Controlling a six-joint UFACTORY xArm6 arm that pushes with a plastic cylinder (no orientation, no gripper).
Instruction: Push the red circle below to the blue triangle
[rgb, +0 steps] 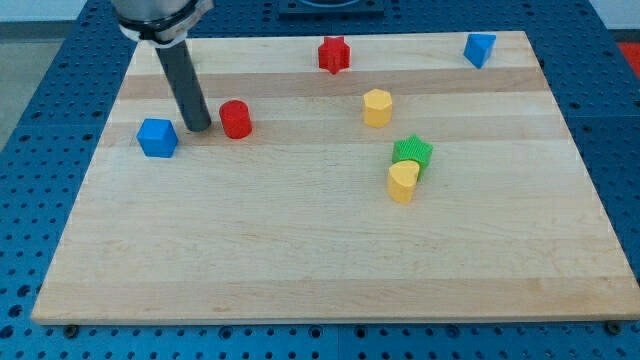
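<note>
Wooden board (300, 270), pale planks, bare along the view's bottom, so nothing blocks a push there. Going up: yellow heart-like block (402, 182) right of centre, touching the green star (412, 152) just above it; that pair sits below the line between the start and the goal, so I judge it no obstacle. Next row, view's left: blue cube (156, 137), then my tip (198, 127), then the red circle (235, 119). My tip sits between cube and circle, just beside the circle's left face, with a small but clear gap. That placement makes sense: the blue triangle (479, 49) is at the far top right, so the push must come from the left, driving rightward. Circle is well apart from the target, a little over half the board width, so task barely begun. Yellow hexagon (377, 107) lies close to the straight line toward the triangle; likely needs a path passing under it. Red star (334, 54) at the top edge, clear of the route. No jaws on this rig, just a plain rod, nothing to open or close.
</note>
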